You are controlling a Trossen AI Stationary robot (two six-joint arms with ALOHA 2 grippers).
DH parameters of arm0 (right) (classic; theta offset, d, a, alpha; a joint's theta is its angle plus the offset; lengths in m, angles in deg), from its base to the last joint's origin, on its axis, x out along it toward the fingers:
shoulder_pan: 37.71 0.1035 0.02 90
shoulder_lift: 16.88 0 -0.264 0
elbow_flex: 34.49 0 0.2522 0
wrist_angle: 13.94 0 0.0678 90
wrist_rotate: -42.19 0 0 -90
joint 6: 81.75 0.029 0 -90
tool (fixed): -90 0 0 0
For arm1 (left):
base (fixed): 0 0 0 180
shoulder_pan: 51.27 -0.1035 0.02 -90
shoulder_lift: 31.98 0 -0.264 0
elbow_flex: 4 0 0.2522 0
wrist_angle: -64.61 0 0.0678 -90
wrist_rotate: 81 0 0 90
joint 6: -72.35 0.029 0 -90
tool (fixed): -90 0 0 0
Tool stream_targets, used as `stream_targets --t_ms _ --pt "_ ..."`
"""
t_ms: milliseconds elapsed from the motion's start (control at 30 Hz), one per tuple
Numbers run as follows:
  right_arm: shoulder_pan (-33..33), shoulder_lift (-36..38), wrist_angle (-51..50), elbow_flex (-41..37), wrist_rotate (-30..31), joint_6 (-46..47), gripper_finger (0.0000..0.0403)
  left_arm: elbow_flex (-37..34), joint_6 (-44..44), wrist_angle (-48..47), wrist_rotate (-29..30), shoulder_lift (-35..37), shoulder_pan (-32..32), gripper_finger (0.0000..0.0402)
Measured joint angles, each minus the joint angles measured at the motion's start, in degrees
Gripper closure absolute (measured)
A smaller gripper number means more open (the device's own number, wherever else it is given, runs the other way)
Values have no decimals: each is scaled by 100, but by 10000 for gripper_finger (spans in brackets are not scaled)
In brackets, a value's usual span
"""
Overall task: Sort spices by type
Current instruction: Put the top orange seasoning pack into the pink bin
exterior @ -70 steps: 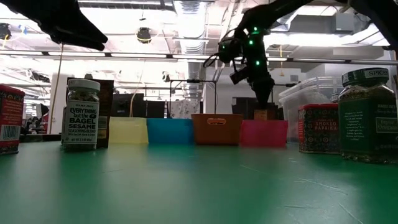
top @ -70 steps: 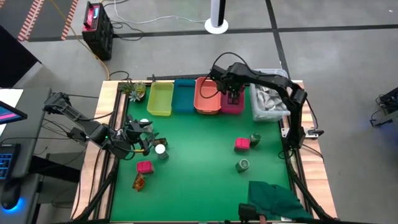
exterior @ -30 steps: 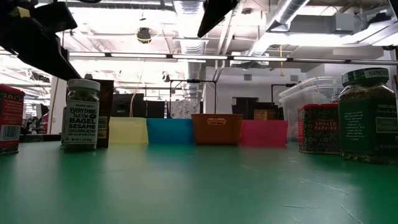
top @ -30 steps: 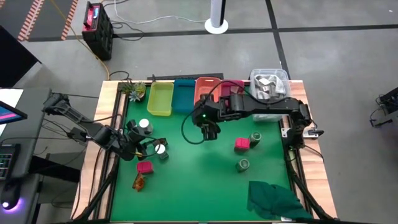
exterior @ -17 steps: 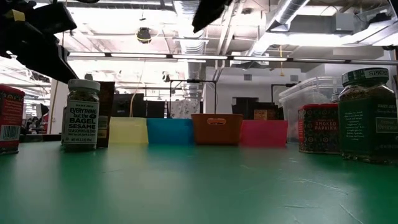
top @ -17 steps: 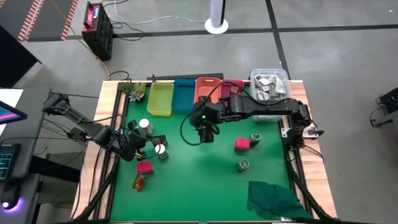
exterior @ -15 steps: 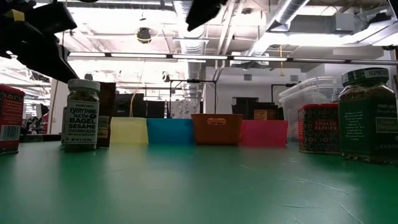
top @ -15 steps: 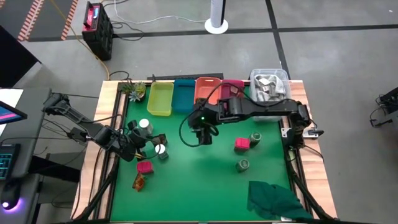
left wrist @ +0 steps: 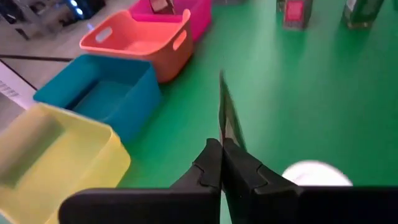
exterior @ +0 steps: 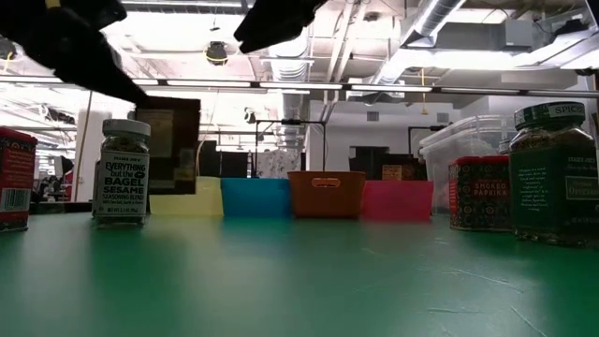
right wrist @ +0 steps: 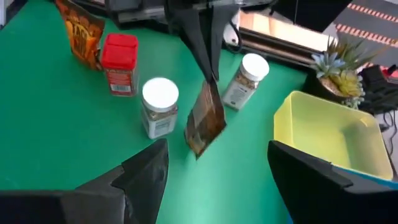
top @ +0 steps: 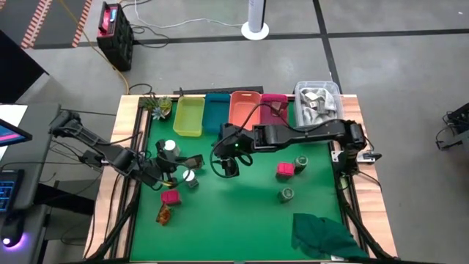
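Right wrist view gives us the clearest read: our left gripper (right wrist: 208,65) has its fingers pinched on the top edge of a thin brown packet (right wrist: 205,121), which hangs below them clear of the green mat (right wrist: 74,143), long axis tilted off vertical. Our right gripper (right wrist: 214,180) is spread wide and empty, with the packet straight ahead of its gap and near. In the high view the packet (top: 192,160) sits between the two grippers, the left gripper (top: 174,166) beside it and the right gripper (top: 229,166) a little farther toward the mat's middle. We judge a handover is being set up, and it turns on our right jaws closing across the packet's flat faces, not its edges.

Two white-capped jars (right wrist: 159,115) stand just beside the hanging packet, with a red-capped jar (right wrist: 119,64) and an orange packet (right wrist: 81,31) beyond. The yellow bin (top: 187,116), blue bin (top: 216,114), orange bin (top: 245,112) and pink bin (top: 274,107) line the far edge. Behind the table lies an open workshop with ceiling lights.
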Motion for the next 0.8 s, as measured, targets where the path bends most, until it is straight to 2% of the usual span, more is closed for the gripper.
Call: stream_targets --t_ms 267,433,800 --pt "38 1 323 -50 -263 184 100 0 694 1486 11 -665 -470 401" --pt "43 -1 445 -50 -366 174 100 0 1135 2353 13 -1056 -538 401" --pt "65 3 1126 -754 -367 165 101 0 1406 3432 -152 -1248 -535 401"
